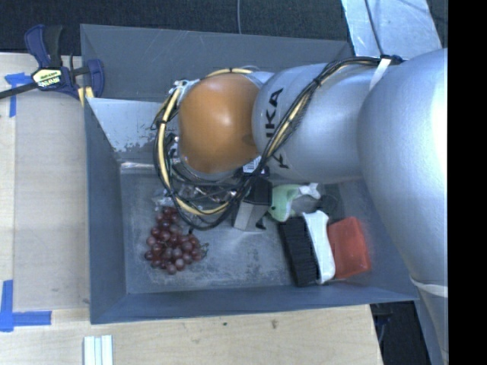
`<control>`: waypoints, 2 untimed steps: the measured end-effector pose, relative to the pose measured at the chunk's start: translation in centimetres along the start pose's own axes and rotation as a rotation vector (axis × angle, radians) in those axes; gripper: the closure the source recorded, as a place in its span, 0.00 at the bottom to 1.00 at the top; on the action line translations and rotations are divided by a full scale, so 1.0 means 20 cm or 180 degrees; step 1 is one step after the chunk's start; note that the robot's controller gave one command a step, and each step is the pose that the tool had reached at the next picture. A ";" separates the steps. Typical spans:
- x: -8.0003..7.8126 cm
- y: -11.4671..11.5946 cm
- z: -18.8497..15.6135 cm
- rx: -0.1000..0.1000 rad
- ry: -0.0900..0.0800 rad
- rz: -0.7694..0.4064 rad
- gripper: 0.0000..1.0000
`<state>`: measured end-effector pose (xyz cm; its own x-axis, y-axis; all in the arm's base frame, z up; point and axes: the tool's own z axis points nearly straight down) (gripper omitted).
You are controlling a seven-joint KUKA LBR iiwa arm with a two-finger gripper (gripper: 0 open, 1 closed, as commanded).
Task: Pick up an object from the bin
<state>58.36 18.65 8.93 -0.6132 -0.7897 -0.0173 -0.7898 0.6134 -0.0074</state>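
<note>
Gripper (199, 195) sits low in the grey bin (103, 226), tucked beneath the arm's orange cover (217, 124) and looped cables (163, 154), so I cannot tell whether it is wide or narrow. Just beside it, on the left part of the floor, lies a bunch of dark red grapes (173, 245). Further right lie a pale green item (285, 202), a black brush (298, 251) and a red block (351, 247).
</note>
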 end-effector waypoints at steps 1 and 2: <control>0.01 0.00 -0.05 -0.0012 0.0016 0.0002 1.00; 0.00 0.00 -0.16 -0.0010 0.0011 0.0006 1.00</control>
<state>58.22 18.60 12.10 -0.6146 -0.7887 -0.0137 -0.7887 0.6147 -0.0043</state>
